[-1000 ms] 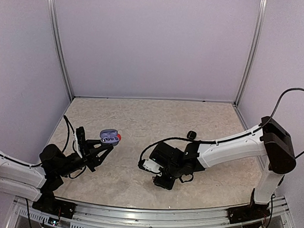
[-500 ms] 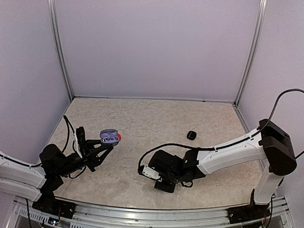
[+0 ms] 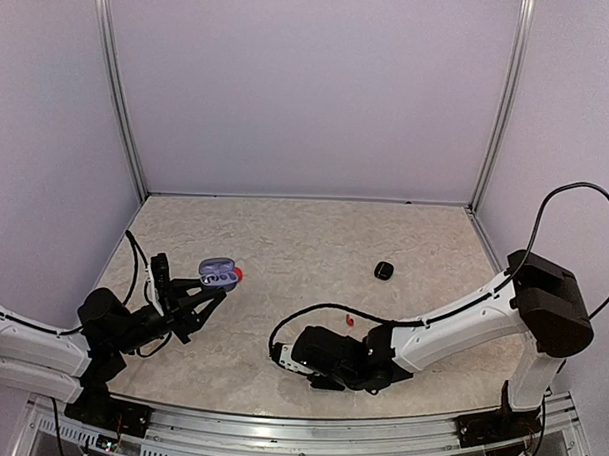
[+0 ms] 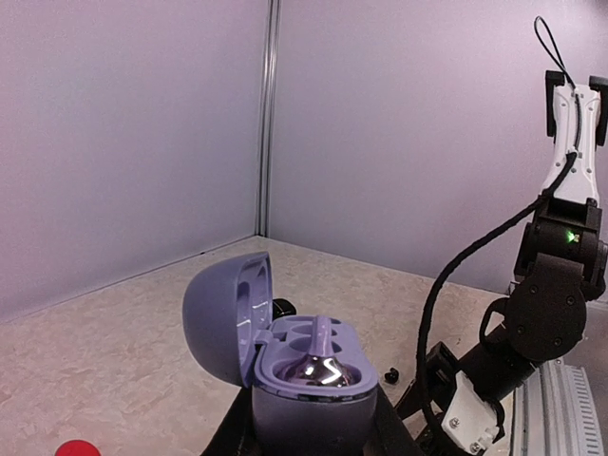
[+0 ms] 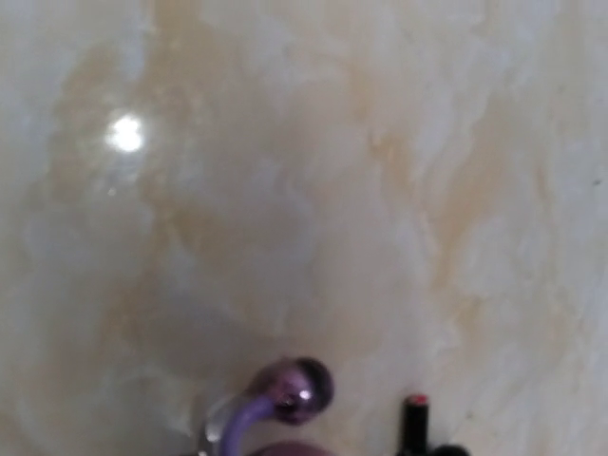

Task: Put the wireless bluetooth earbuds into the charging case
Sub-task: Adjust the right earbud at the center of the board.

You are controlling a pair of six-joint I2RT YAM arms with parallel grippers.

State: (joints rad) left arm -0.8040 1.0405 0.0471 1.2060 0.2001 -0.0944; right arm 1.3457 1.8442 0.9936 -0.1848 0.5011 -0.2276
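The left pincer (image 3: pixel 210 289) is closed narrow on the base of a lilac rounded plastic charging case (image 3: pixel 218 273). It holds the case off the beige marble-patterned table (image 3: pixel 284 237), at about 9 o'clock from the table's middle. In the left wrist view the lid stands open, swung back toward 9 o'clock, and one lilac stemmed earbud (image 4: pixel 321 357) sits in a well of the case, stem up. A small red rounded thing (image 3: pixel 239 275) shows just at the case's 3 o'clock edge in the overhead view. The right arm (image 3: pixel 462 314) reaches low toward 6 o'clock, with the right pincer (image 3: pixel 321 375) close over the table; I cannot tell whether it stands wide or narrow. In the blurred right wrist view a second purple earbud (image 5: pixel 290 391) shows at 6 o'clock, and whether it is gripped cannot be told. Just beside it at 3 o'clock is a dark shape with a red dot (image 5: pixel 415 415), too blurred to name. A tiny red stemmed earbud (image 3: pixel 349 318) lies on the table at 4 o'clock. A small black rounded case (image 3: pixel 384 270) lies at 2 o'clock, well apart from the lilac one.
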